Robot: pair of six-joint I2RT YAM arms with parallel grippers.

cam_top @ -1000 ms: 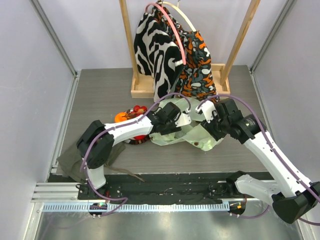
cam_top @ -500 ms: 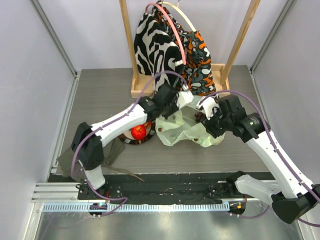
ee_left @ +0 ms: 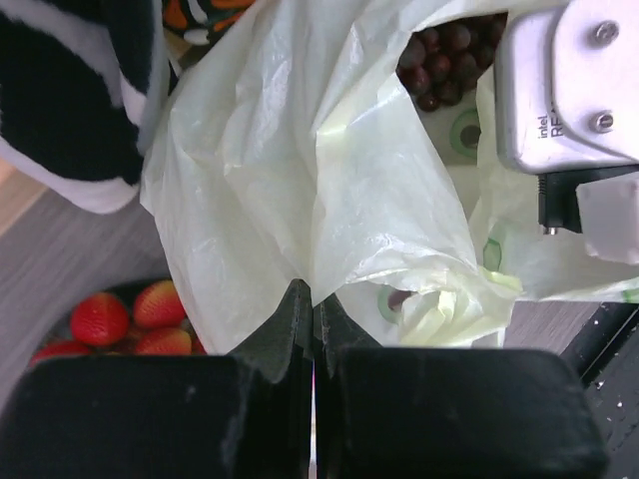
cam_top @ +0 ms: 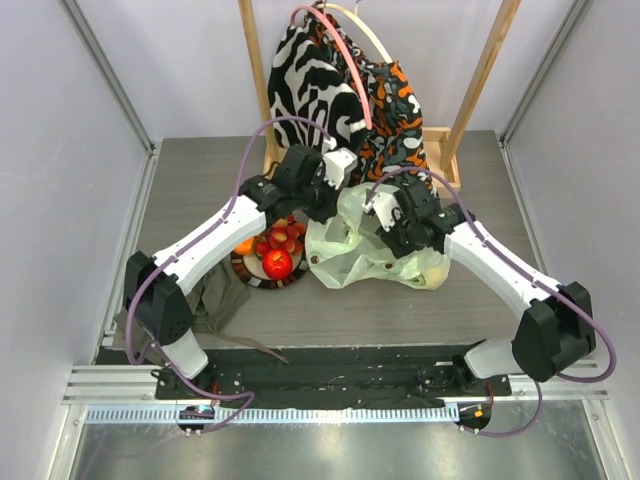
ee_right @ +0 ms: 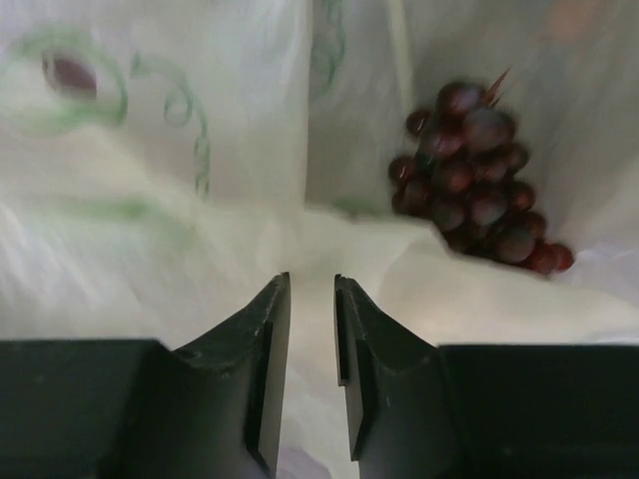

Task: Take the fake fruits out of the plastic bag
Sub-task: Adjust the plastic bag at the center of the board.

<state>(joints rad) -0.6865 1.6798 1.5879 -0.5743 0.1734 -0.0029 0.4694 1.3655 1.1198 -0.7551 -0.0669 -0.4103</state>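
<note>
One plastic bag (cam_top: 352, 256) — long axis left-right — holds the grape bunch (ee_right: 477, 182).

The left gripper (ee_left: 313, 299) has pulled the plastic bag (ee_left: 300, 150) rim upward. The right gripper (ee_right: 312, 284) has swung in, and the grape bunch (ee_right: 479, 180) now sits just ahead of it.

Left wrist view crops the grape bunch (ee_left: 446, 52); right wrist blurs the plastic bag (ee_right: 150, 230).
</note>
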